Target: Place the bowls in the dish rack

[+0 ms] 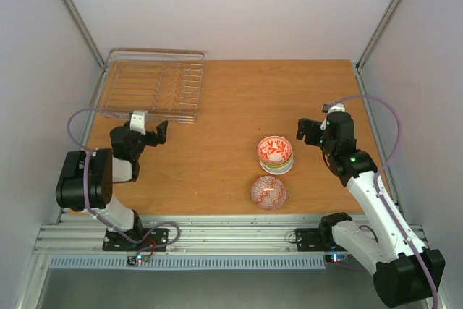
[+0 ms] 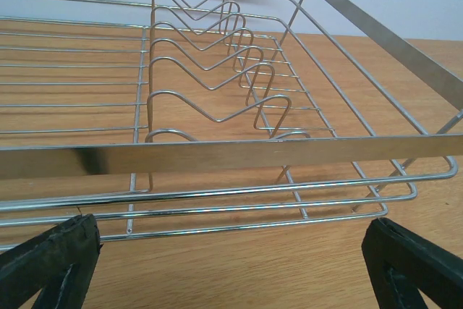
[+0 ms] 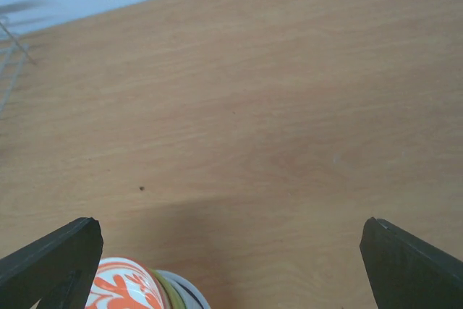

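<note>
Right claw (image 1: 311, 130) spread wide, empty. Bowl stack (image 1: 275, 153) just beside its left finger, low. Lone patterned bowl (image 1: 268, 192) farther back toward base. Left claw (image 1: 148, 128) released, dish rack (image 1: 148, 81) just ahead. Best approach: straddle top bowl's rim only, pinch, lift straight.

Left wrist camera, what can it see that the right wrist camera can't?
Only the left wrist camera shows the dish rack close up, its zigzag wire dividers holding nothing. Only the right wrist camera shows bowls: the red-patterned bowl sits on top of a stack, at the picture's bottom edge. Both show the wooden table and their own black jaws, spread wide.
</note>
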`<action>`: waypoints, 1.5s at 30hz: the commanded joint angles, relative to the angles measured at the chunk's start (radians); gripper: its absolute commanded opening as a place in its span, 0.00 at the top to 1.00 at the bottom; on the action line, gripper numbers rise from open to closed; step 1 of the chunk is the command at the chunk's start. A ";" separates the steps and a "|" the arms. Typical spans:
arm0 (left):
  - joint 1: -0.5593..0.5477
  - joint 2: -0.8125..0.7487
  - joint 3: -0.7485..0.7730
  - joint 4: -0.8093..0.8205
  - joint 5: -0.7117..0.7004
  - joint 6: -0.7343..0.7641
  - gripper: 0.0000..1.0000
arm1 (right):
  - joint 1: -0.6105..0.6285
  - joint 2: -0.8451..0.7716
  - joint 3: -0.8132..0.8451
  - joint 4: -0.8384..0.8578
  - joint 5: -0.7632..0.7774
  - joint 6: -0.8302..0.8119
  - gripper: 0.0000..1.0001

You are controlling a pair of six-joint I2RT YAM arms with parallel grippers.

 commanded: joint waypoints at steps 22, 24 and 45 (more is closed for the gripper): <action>-0.005 -0.018 0.015 0.032 0.005 0.017 0.01 | 0.023 0.110 0.082 -0.184 0.079 0.103 0.01; -0.005 -0.018 0.015 0.032 0.005 0.017 0.01 | 0.023 0.112 0.081 -0.184 0.023 0.078 0.01; -0.005 -0.018 0.015 0.032 0.004 0.017 0.01 | 0.307 0.740 0.744 -0.140 -0.131 -0.066 0.19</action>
